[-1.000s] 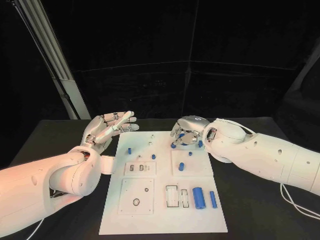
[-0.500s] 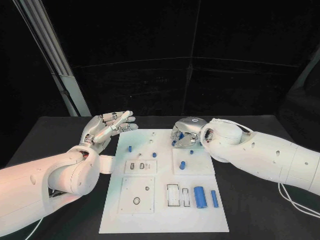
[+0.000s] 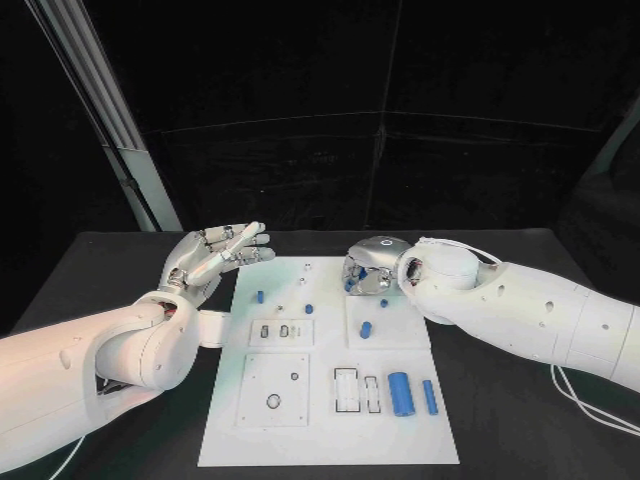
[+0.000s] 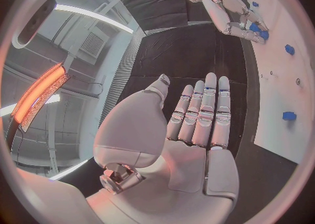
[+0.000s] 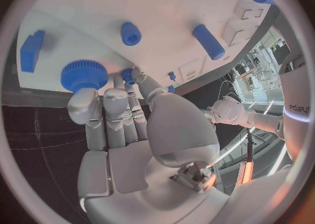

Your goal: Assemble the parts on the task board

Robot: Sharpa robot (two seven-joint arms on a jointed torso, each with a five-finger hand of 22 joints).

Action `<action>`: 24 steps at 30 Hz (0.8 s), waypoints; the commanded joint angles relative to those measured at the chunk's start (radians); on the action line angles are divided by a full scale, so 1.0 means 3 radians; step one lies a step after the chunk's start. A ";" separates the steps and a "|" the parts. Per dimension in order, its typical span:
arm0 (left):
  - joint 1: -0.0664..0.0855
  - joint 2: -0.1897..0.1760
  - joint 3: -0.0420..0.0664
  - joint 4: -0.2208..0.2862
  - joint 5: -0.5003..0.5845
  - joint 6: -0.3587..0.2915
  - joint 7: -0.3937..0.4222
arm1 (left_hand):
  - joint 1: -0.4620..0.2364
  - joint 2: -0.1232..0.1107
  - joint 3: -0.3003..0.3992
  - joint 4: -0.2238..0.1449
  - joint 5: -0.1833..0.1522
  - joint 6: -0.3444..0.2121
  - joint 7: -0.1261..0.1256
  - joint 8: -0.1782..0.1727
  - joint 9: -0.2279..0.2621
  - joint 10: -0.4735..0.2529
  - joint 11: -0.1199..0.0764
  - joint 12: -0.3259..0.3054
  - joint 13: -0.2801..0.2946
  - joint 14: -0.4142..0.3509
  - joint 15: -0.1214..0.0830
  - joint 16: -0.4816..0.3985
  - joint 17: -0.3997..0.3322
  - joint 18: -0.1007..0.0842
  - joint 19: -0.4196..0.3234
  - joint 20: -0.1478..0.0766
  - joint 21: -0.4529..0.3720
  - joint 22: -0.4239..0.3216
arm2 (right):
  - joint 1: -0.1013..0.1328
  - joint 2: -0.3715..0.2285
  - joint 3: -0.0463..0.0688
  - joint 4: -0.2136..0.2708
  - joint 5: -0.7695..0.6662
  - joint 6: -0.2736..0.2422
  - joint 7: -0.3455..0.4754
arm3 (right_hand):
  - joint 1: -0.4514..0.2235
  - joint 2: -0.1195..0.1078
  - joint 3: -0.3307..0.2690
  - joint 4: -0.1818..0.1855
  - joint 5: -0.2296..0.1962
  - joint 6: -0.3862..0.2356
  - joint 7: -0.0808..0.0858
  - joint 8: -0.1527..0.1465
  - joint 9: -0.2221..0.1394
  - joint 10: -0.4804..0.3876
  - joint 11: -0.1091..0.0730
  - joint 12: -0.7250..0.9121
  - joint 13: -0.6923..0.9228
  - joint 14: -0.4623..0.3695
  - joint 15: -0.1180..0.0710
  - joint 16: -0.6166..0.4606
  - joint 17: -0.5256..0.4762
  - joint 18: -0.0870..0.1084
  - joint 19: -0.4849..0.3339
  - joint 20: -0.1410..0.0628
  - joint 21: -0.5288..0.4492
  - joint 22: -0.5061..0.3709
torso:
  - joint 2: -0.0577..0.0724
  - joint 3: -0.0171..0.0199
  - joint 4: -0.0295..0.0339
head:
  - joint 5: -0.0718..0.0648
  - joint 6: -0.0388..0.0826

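Observation:
The white task board (image 3: 327, 420) lies in the middle of the table. My right hand (image 3: 369, 268) hangs over its far right part, fingers pointing down. In the right wrist view the fingertips (image 5: 85, 98) touch the rim of a blue gear (image 5: 84, 75) lying flat on the board (image 5: 164, 3), and the thumb sits beside a small blue piece (image 5: 128, 75). Whether anything is gripped is unclear. My left hand (image 3: 219, 252) is raised off the board's far left corner, fingers straight and holding nothing (image 4: 197, 124).
Blue pegs stand on the board (image 3: 258, 297), (image 3: 307, 310), (image 3: 365, 329). A thick blue cylinder (image 3: 401, 393) and a slim one (image 3: 430, 397) lie near the right front. A metal post (image 3: 97, 120) rises at the back left.
My right arm has edged a little to the left, with its hand staying over the far right of the board. The left hand has not moved.

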 commanded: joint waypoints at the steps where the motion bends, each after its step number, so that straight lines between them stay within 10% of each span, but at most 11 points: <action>1: 0.0004 0.0002 0.0003 -0.0001 0.0000 0.0057 0.0001 | -0.0031 0.0009 0.0001 -0.0017 0.0013 -0.0004 0.0078 -0.0010 -0.0005 0.0009 0.0022 -0.0013 -0.0005 -0.0002 0.0025 -0.0013 -0.0003 0.0047 0.0026 0.0008 -0.0013 -0.0005 | 0.0009 0.0010 0.0003 -0.0001 -0.0046 0.0067 -0.0004 | -0.0009 0.0056 0.0059 0.0005 -0.0042 0.0036 0.0001 -0.0007 -0.0001 -0.0004 -0.0002 -0.0007 0.0000 0.0023 0.0020 0.0036 0.0024 -0.0028 0.0032 0.0005 0.0029 0.0026 | 0.0007 0.0004 -0.0001 | 0.0003 -0.0003; 12: 0.0004 0.0005 0.0003 -0.0007 0.0000 0.0070 -0.0013 | -0.0033 0.0012 -0.0001 -0.0021 0.0013 -0.0008 0.0081 -0.0017 -0.0006 0.0004 0.0025 -0.0022 -0.0005 -0.0008 0.0028 -0.0023 -0.0005 0.0046 0.0028 0.0009 -0.0015 -0.0009 | 0.0009 0.0021 0.0003 0.0010 -0.0047 -0.0178 -0.0018 | -0.0065 0.0146 0.0337 0.0127 -0.0207 0.0185 -0.0036 0.0026 0.0013 0.0138 -0.0042 0.0016 0.0012 0.0013 -0.0003 0.0178 0.0138 -0.0048 0.0068 -0.0009 0.0135 0.0173 | 0.0014 0.0005 0.0000 | 0.0006 -0.0007; 24: 0.0004 0.0004 0.0003 -0.0012 0.0000 0.0067 -0.0018 | -0.0032 0.0018 -0.0001 -0.0030 0.0013 -0.0016 0.0082 -0.0030 -0.0007 -0.0007 0.0028 -0.0037 -0.0006 -0.0011 0.0031 -0.0035 -0.0007 0.0046 0.0030 0.0011 -0.0021 -0.0015 | 0.0021 0.0096 0.0004 0.0008 0.0061 -0.0734 -0.0052 | -0.0108 0.0034 0.0457 0.0223 -0.0232 0.0204 -0.0040 0.0005 0.0010 0.0151 -0.0050 -0.0008 0.0007 -0.0009 -0.0009 0.0196 0.0118 -0.0055 0.0074 -0.0019 0.0173 0.0221 | 0.0025 -0.0001 0.0021 | 0.0023 0.0022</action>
